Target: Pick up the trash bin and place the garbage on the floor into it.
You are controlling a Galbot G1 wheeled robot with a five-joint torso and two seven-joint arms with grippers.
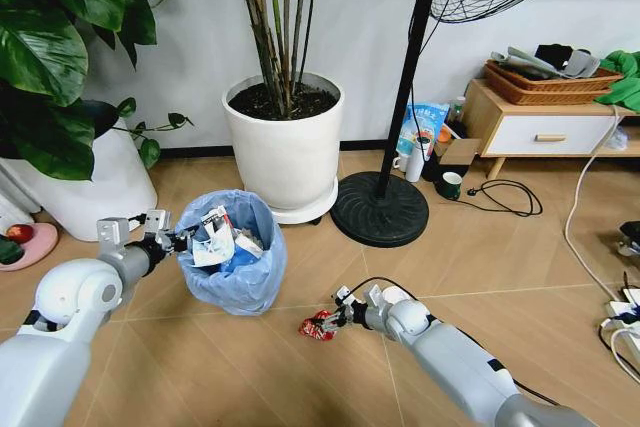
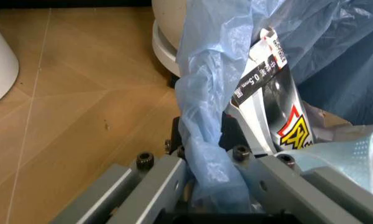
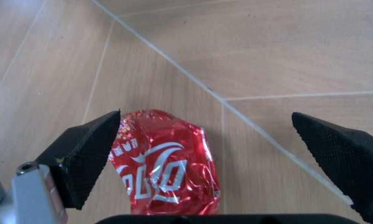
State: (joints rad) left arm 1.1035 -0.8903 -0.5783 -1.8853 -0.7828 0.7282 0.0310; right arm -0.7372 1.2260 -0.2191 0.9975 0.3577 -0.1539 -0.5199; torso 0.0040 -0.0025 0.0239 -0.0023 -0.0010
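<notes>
My left gripper [image 1: 180, 240] is shut on the rim of the trash bin [image 1: 235, 272], a small bin lined with a crinkly light blue bag [image 2: 205, 135]. The bag is bunched between the jaws of the left gripper [image 2: 214, 161]. Garbage lies inside the bin, including a printed white packet [image 2: 267, 102] and wrappers [image 1: 218, 242]. On the floor [image 1: 250, 367] in front of me lies a crumpled red snack wrapper [image 1: 317, 326]. My right gripper [image 1: 336, 318] is low over it and open. In the right wrist view the red wrapper [image 3: 164, 163] lies between the spread fingers of the right gripper [image 3: 206, 119], beside the left one.
A white plant pot [image 1: 285, 152] stands just behind the bin. A fan's black round base [image 1: 380, 209] is to its right. A larger white pot [image 1: 95, 187] sits at the left. Cables [image 1: 510, 197], a mug [image 1: 451, 185] and a wooden cabinet [image 1: 540, 127] are at the right.
</notes>
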